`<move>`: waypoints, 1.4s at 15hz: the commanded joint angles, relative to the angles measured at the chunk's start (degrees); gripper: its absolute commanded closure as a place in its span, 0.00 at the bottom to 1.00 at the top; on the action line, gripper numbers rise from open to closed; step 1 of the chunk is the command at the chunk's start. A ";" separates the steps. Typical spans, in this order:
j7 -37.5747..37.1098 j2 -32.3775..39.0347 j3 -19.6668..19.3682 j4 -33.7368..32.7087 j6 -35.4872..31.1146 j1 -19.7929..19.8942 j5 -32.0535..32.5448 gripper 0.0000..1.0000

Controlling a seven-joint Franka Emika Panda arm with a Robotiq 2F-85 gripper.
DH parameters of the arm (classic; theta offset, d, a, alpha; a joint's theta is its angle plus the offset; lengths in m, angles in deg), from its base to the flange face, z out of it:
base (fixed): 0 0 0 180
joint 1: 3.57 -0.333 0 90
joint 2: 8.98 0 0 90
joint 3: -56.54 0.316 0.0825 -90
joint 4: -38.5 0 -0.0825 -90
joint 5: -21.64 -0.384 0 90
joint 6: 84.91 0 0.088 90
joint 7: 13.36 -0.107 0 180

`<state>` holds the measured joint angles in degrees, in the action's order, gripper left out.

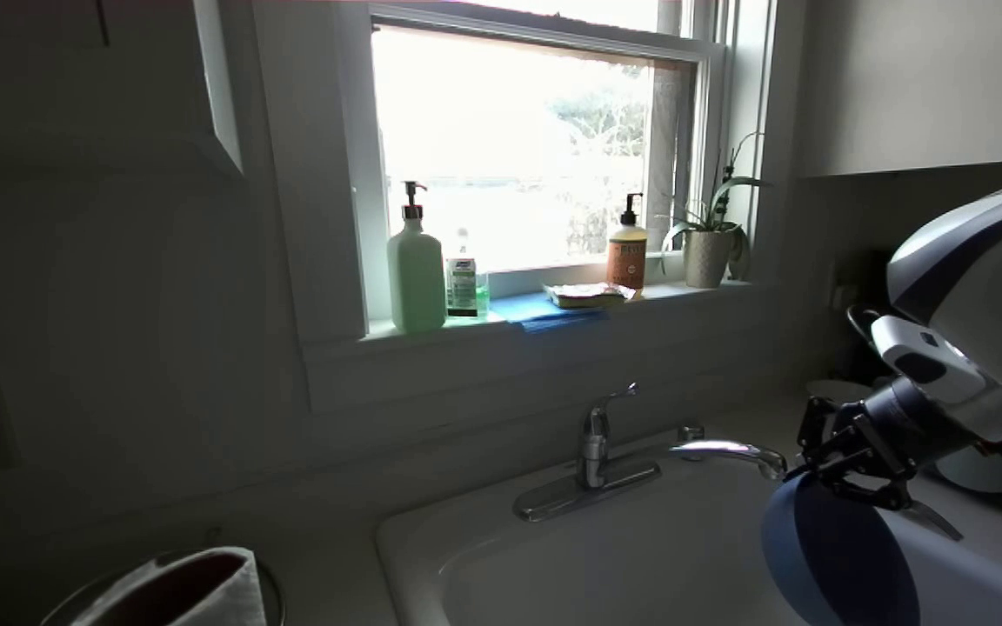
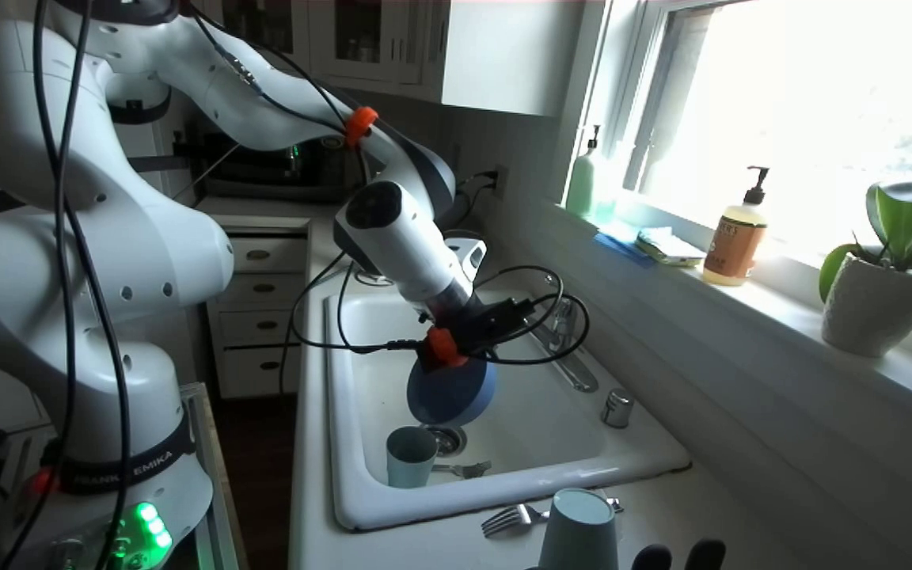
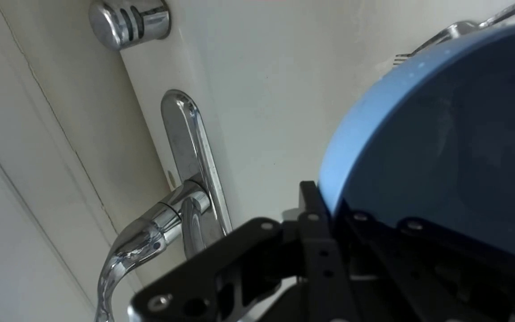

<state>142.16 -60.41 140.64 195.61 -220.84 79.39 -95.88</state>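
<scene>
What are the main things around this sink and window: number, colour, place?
Sink: one, white, below window
Faucet: one, chrome, sink's edge
Bowl: one, blue, over sink
Cups: two, bluish, sink and counter
Forks: two seen, silver, sink and counter
Pump bottles: two, green and orange-labelled, windowsill
Small bottle: one, white-labelled, windowsill
Packet: one, green and white, windowsill
Sheet: one, blue, windowsill
Potted plant: one, green, windowsill
Arm: one, white, over sink
Claw: one, black, shut on bowl's rim

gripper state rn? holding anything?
Gripper: closed, holding the blue bowl by its rim.
</scene>
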 commanded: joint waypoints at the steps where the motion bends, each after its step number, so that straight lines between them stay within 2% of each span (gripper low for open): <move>1: 1.24 -4.08 -0.32 0.06 2.01 0.28 0.71 0.99; 2: 1.24 -4.02 -0.37 0.05 2.10 0.35 0.43 0.99; 3: 0.30 -0.18 -0.36 0.02 -0.77 -0.41 0.37 0.95; 6: 0.30 -0.65 -0.35 0.01 -0.57 -0.38 0.38 0.95; 7: 0.30 -0.65 -0.35 0.01 -0.56 -0.38 0.38 0.99; 15: -6.27 3.10 -1.40 -1.87 0.51 3.97 10.38 0.99; 21: -11.15 9.42 -2.46 -4.02 1.58 7.52 20.11 0.99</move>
<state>134.03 -55.78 139.60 193.54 -220.02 84.72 -81.81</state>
